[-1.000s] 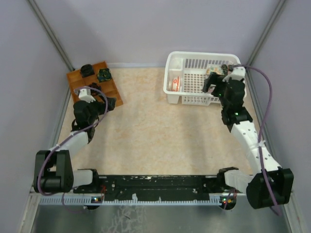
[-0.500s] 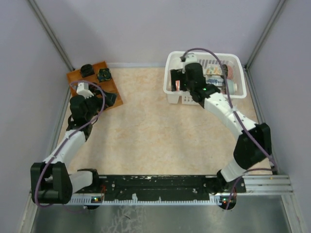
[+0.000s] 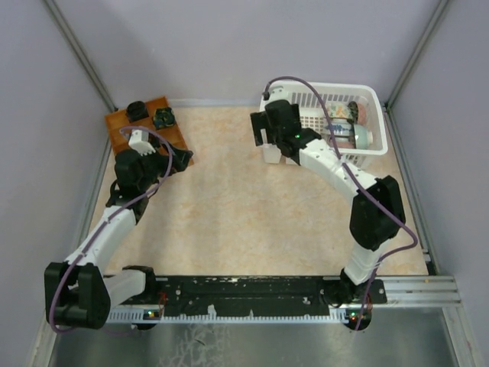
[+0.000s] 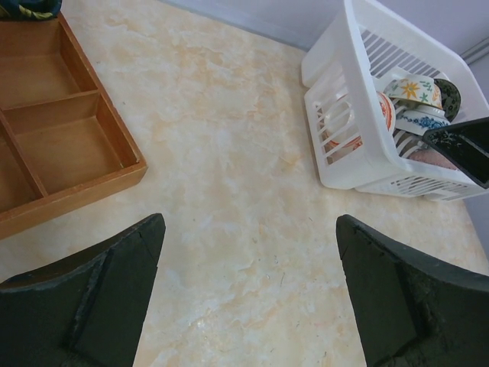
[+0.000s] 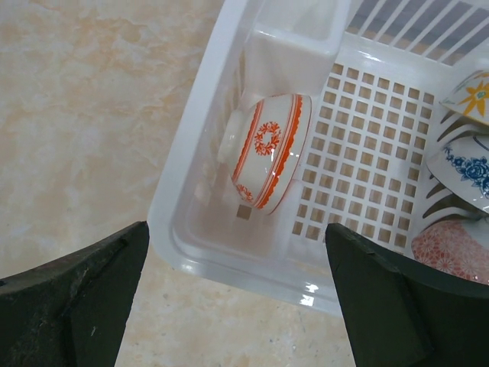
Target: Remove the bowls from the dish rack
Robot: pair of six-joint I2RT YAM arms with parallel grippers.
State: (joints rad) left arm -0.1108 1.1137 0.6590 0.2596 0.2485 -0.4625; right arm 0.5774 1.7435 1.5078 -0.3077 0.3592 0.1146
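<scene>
Four bowls show under the right hand (image 5: 235, 237), all sitting in the white dish rack (image 5: 200, 115), and nothing is out yet. That hand is spread wide and empty, hanging right over the rack's near corner. The orange-red patterned bowl (image 5: 269, 149) sits between its two fingers and a touch ahead, tipped on edge with its foot against the rack wall, just this side of the corner compartment (image 5: 294, 46). Off past the right finger are the yellow-flowered bowl (image 5: 472, 92), the blue-patterned bowl (image 5: 466, 172) and the pink-patterned bowl (image 5: 454, 248), packed close together. The left hand (image 4: 248, 225) is spread too, holding nothing, over bare worktop (image 4: 229, 153), with the wooden compartment tray (image 4: 69, 153) out to its left. Now the danger, as I read it: the left finger lines up outside the rack wall, so a straight drop could pinch wall and bowl together and drag the light rack up or across the worktop. And that bowl is glazed, curved and leaning, so a grip on the belly instead of the rim could squirt it out onto the grid floor or against its neighbours.
</scene>
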